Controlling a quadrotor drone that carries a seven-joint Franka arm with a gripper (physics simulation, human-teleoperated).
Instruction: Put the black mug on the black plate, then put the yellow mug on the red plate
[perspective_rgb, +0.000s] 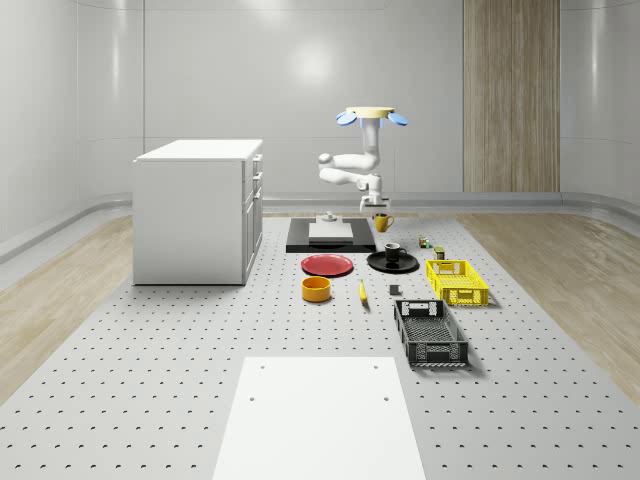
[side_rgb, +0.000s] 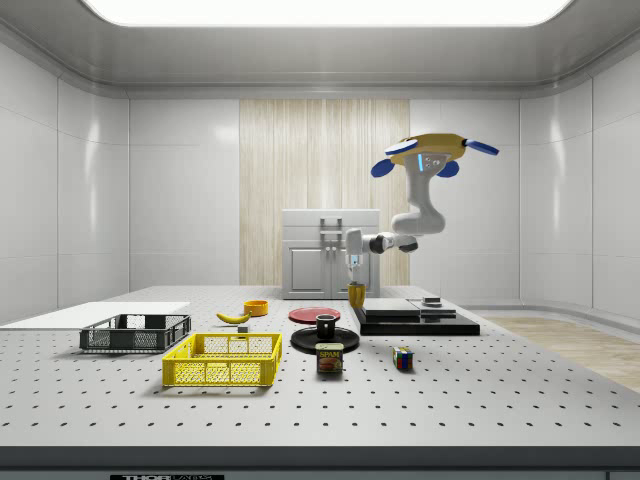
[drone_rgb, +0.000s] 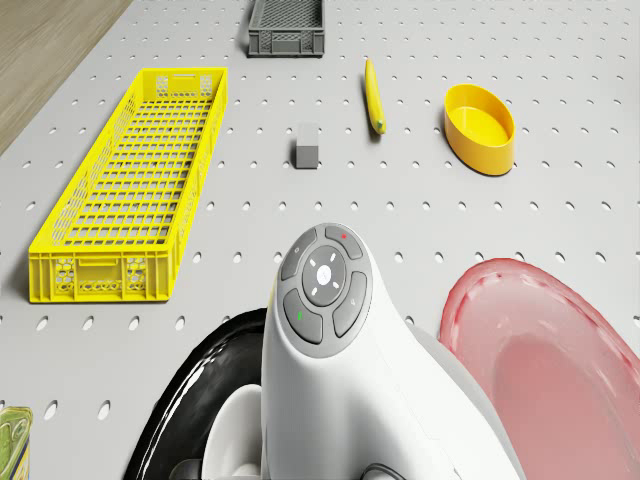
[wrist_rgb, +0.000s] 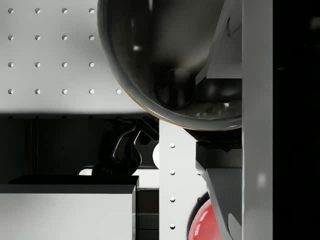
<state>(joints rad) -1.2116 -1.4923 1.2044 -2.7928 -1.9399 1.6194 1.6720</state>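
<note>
Whole-scene view: one drone (perspective_rgb: 370, 115) hovers above the table's far end, its gripper (perspective_rgb: 381, 212) clamped on one yellow mug (perspective_rgb: 383, 222), held in the air. One black mug (perspective_rgb: 392, 250) sits on one black plate (perspective_rgb: 392, 263); one red plate (perspective_rgb: 327, 265) lies beside it. Two crates: yellow crate (perspective_rgb: 457, 282) and dark crate (perspective_rgb: 430, 334). Side view: one banana (side_rgb: 233, 317), one orange bowl (side_rgb: 256, 307). Wrist view: the mug's wall lies between the fingers (wrist_rgb: 257, 100).
</note>
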